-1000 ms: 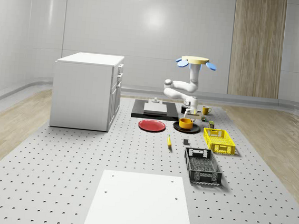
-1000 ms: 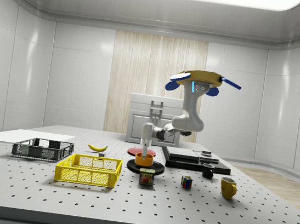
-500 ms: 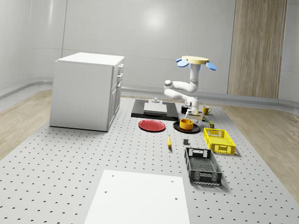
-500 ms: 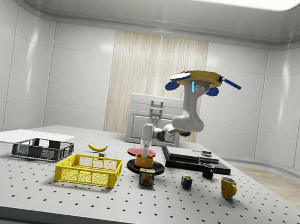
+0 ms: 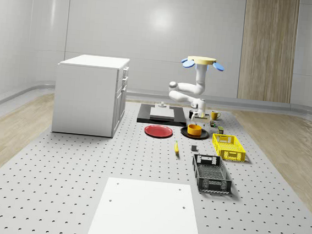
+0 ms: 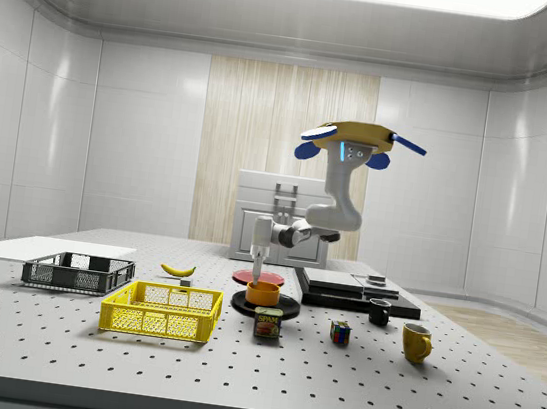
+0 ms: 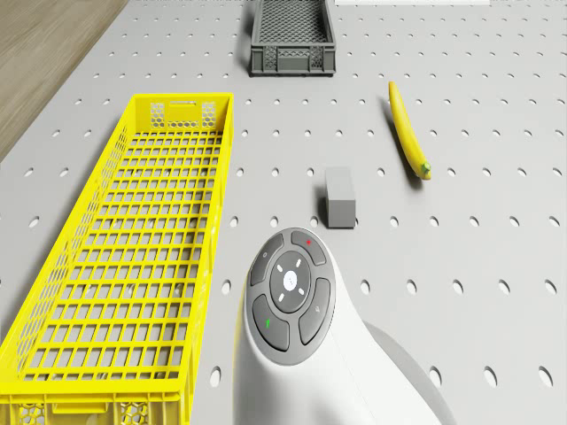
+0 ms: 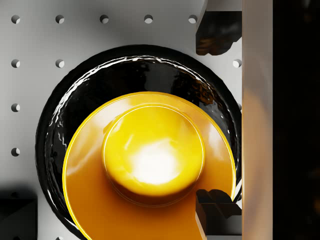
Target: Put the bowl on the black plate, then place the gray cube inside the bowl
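Observation:
The orange bowl [image 5: 194, 130] [image 6: 263, 293] [image 8: 150, 165] sits upright on the black plate [image 5: 184, 132] [image 6: 285, 308] [image 8: 60, 110]. My gripper [image 6: 258, 261] [image 5: 195, 120] hangs straight above the bowl, clear of its rim. In the wrist view its dark fingertips [image 8: 216, 31] stand wide apart with nothing between them, so it is open. The gray cube [image 7: 340, 197] [image 5: 194, 149] lies on the table between the banana and the yellow basket, in front of the plate. The drone [image 5: 203, 63] [image 6: 353, 139] hovers above the table, behind the plate.
A yellow basket [image 5: 229, 147] [image 7: 133, 248] and a dark grey crate [image 5: 211, 173] [image 7: 292, 35] stand at the whole-scene view's right. A banana [image 7: 407, 133], a red plate [image 5: 158, 131], a black platform [image 5: 157, 114], a white cabinet [image 5: 92, 94] and a yellow mug [image 6: 416, 342] are nearby.
The gripper has opened, let go of the bowl and risen above it. The drone and arm have climbed a little and shifted toward the side view's left. The bowl stays on the plate.

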